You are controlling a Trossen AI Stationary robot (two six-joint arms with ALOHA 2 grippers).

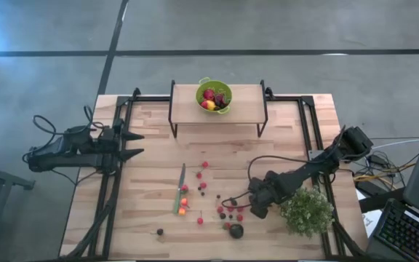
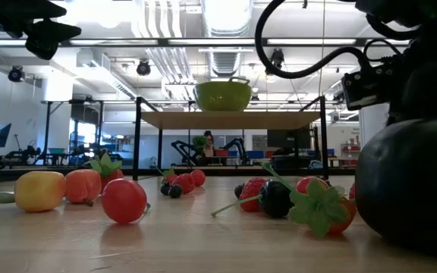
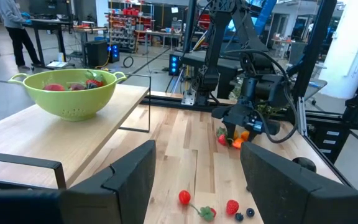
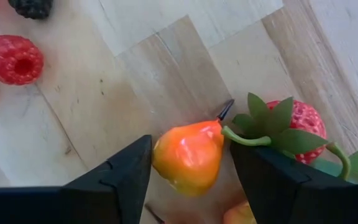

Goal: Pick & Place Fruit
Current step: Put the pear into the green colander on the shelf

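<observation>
The right gripper [image 1: 256, 206] is lowered over the fruit scattered on the right part of the wooden bench [image 1: 151, 138]. In its wrist view, a small orange pear [image 4: 188, 155] lies on the wood between its two dark fingers [image 4: 114, 177], which stand on either side of it; whether they touch the pear cannot be told. Just beside the pear a strawberry [image 4: 300, 127] with green leaves is seen, and farther off a raspberry [image 4: 11, 59].

The left gripper [image 1: 138, 144] is held at the bench's left edge, well apart from the fruit, with its fingers spread wide and nothing between them.

More small pieces of fruit are strewn across the middle of the bench, near a slim green-handled knife [image 1: 180, 188]. A bigger dark round fruit [image 1: 236, 231] rests near the front edge. A green colander [image 1: 214, 96] holding several pieces stands on a raised shelf [image 1: 246, 102] at the back. A bushy pale-green plant [image 1: 308, 211] stands beside the right gripper.
</observation>
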